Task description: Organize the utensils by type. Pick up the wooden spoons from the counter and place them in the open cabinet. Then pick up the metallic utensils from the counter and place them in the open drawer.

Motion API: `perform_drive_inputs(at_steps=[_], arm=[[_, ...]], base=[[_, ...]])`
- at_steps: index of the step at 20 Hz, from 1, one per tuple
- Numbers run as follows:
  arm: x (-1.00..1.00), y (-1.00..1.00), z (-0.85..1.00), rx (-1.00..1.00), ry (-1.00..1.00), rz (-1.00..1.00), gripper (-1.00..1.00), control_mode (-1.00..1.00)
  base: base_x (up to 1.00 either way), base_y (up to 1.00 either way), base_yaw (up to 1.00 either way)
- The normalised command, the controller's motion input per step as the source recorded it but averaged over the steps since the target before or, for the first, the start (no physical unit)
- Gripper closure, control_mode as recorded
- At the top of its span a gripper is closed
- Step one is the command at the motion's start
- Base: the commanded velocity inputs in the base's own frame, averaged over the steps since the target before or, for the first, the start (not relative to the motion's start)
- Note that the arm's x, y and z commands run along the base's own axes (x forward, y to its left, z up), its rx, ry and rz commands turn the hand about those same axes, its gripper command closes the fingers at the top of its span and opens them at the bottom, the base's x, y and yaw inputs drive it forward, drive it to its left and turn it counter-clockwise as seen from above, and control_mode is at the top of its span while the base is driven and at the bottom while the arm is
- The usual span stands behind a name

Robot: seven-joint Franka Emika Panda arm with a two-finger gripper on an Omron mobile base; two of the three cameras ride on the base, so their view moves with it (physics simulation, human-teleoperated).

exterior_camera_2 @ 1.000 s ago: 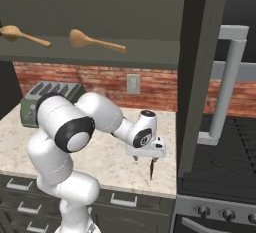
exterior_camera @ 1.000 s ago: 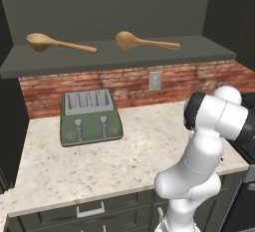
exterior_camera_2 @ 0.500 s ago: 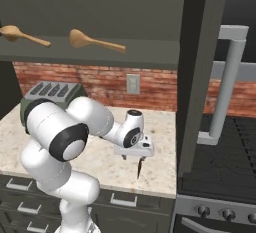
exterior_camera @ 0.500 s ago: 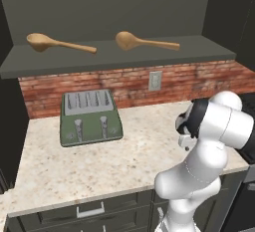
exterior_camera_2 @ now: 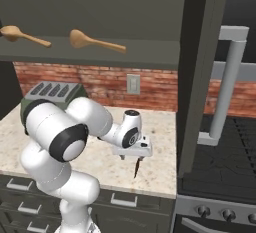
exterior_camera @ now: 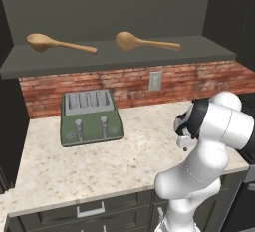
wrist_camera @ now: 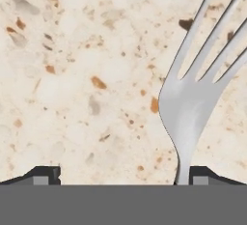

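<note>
**Closing in on the fork, spoons already shelved**

Hovering low over the speckled surface [exterior_camera: 99,161], the pincer [exterior_camera_2: 136,153] hangs with its jaws spread wide and nothing between them. In the hand view the fork [wrist_camera: 198,89] lies flat on the stone, tines fanning toward the upper right, its neck running down right beside the right-hand fingertip [wrist_camera: 205,175]; the left fingertip stands well apart from it. Both wooden spoons, one [exterior_camera: 59,43] and the other [exterior_camera: 144,42], rest on the cabinet shelf [exterior_camera: 119,59], so the first half of the job looks finished and the metal pieces remain.

The risk I see is the off-centre line-up. The fork sits against one fingertip, not midway, so a plain descent could land that fingertip on the neck and press or flick the fork away, or closing could drag it sideways across the stone before it is pinched. A thin, flat piece lying flush on a hard surface also gives little to catch; the tips may scrape over it and close on air.

Much is hidden. The fork's handle is cut off at the bottom of the hand view. From the right base view a dark sliver [exterior_camera_2: 136,168] points down below the hand; whether it is a fingertip or something else I cannot tell. Neither the open drawer nor any other cutlery can be made out. The toaster [exterior_camera: 91,116] stands well clear.
</note>
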Motion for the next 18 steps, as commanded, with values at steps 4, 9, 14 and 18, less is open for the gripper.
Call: perform_drive_inputs(at_steps=[4, 9, 14, 18], arm=[[0.04, -0.37, -0.21, 0.00, 0.00, 0.00, -1.00, -1.00], [0.02, -0.42, -0.20, 0.00, 0.00, 0.00, -1.00, -1.00], [-0.04, -0.41, -0.14, 0.00, 0.00, 0.00, -1.00, -1.00], [-0.01, -0.32, -0.07, 0.00, -0.01, 0.00, -1.00, -1.00]], base=[[0.00, 0.00, 0.00], [0.00, 0.00, 0.00], [0.00, 0.00, 0.00], [0.00, 0.00, 0.00]])
